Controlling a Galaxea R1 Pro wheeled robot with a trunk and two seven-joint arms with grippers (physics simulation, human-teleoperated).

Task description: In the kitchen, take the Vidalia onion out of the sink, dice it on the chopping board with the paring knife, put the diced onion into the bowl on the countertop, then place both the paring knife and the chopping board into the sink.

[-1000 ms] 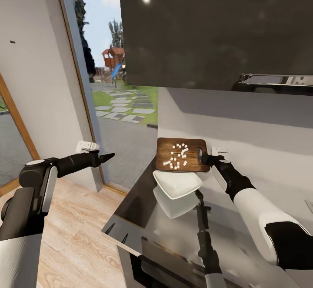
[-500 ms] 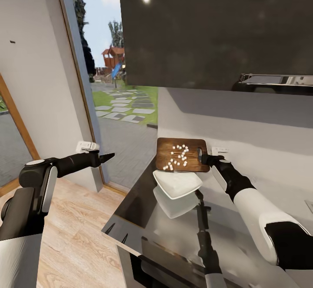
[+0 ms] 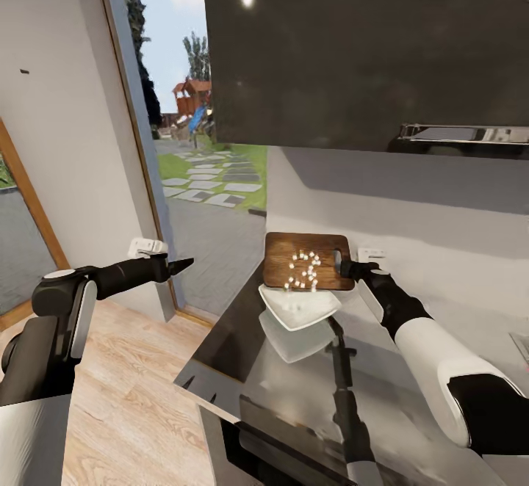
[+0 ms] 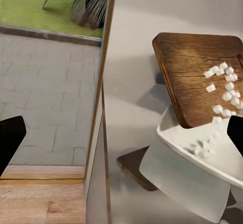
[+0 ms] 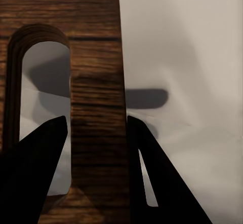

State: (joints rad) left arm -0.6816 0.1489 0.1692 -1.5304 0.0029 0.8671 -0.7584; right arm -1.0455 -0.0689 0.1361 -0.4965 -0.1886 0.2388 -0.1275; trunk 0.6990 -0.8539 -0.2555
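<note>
Diced onion (image 3: pixel 305 269) has slid down the chopping board (image 3: pixel 283 258) toward its low edge since a second ago — some pieces already lie in the bowl (image 3: pixel 297 308) below. Right gripper (image 3: pixel 347 269) is clamped on the board's handle end, tilting it; left gripper (image 3: pixel 178 263), apparently empty, hangs well apart from the surface.

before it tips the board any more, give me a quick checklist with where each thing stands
1. Right gripper clamped on the board by its handle slot: ok, a finger on each side of the end strip.
2. Board tilted over the bowl: ok.
3. Onion pieces gathered at the low edge: not yet, still strung out from mid-board down.
4. Some pieces already in the bowl: ok, seen in the left wrist view.
5. Left gripper off to the side and empty: ok.
6. Knife position: cannot tell.
</note>
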